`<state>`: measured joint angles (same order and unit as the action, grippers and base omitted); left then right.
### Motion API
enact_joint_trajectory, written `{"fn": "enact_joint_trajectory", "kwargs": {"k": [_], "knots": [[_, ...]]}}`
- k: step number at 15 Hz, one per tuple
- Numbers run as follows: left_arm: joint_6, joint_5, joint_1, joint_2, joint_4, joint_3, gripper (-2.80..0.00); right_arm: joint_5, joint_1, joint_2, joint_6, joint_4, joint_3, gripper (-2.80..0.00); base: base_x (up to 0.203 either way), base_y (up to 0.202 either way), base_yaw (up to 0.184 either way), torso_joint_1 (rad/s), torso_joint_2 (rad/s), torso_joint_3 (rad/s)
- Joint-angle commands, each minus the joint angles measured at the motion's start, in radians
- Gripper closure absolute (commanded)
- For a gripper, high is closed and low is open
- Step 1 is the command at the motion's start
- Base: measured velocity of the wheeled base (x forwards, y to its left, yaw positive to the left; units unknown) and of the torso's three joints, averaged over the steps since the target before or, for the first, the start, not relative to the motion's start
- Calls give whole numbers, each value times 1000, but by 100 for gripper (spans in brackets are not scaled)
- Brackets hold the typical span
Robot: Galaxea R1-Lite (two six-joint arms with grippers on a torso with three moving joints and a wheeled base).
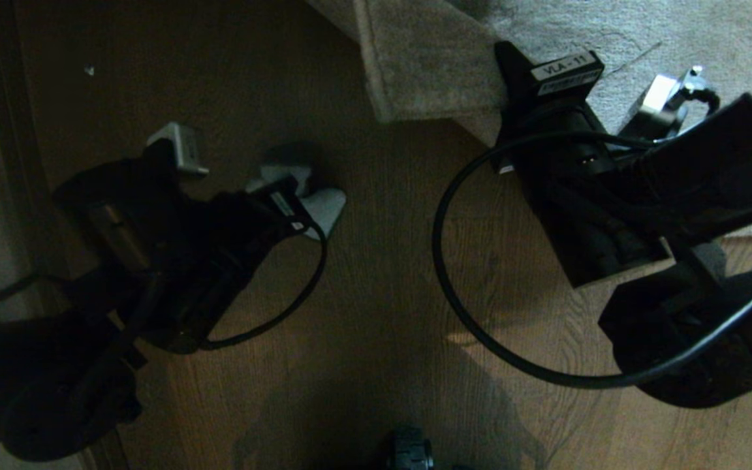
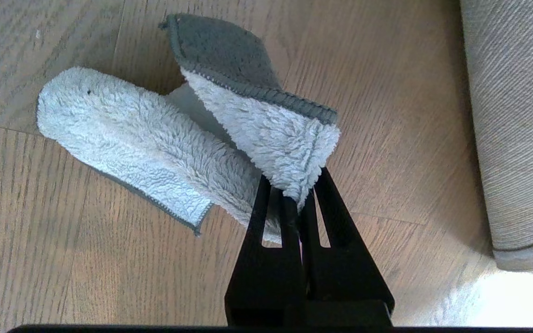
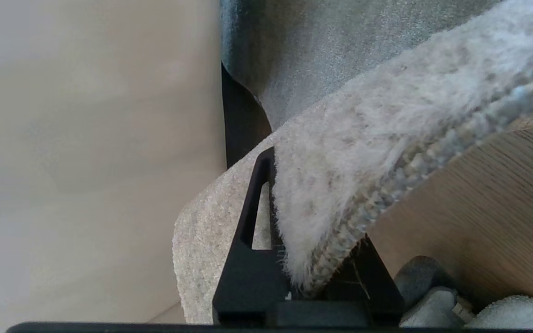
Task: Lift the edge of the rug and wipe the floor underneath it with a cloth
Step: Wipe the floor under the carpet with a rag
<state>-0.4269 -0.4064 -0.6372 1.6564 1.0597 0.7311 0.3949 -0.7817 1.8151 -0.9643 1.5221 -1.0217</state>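
We are finding the right gripper (image 3: 310,259) clamped on the rug edge (image 3: 368,194), holding it raised off the floor (image 3: 488,194). The pile side and the woven border are both pinched between its jaws, with the folded-over rug (image 1: 428,65) hanging just above and beyond the gripper. The left gripper (image 2: 292,199) is gripping the cloth (image 2: 155,148) by one fold, jaws nearly together, with the rest of the cloth trailing on the floor ahead of the fingertips.

Risks we are noting:
- The rug is being held only by a narrow bite near its border; we judge that its weight, or any tug from the wiping arm, could be pulling it out of the jaws and dropping it onto the cloth.
- The cloth is being held by a small pinch; friction on the wood could be dragging it free or bunching it.
- The left arm is working close to the lifted flap, so a wide sweep could be striking the rug or the right gripper.

The cloth is looking soft and fluffy, pale on one face, darker grey on the other, with a stitched hem, and is lying doubled into two lobes. It sits just ahead of the left gripper, well short of the rug.
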Motion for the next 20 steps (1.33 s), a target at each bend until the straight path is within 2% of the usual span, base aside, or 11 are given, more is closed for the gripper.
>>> {"fn": "enact_joint_trajectory", "kwargs": {"k": [1, 11, 20], "knots": [[-3, -3, 1, 5, 6, -1, 0, 2, -1, -2, -5, 48, 0, 0, 0, 0, 0, 0, 0, 0], [-3, -2, 7, 26, 8, 23, 0, 2, -1, -3, -5, 48, 3, 0, 0, 0, 0, 0, 0, 0], [-7, -4, 79, 62, 9, 127, 0, 4, -1, -2, -5, 48, 5, 0, 0, 0, 0, 0, 0, 0]]}}
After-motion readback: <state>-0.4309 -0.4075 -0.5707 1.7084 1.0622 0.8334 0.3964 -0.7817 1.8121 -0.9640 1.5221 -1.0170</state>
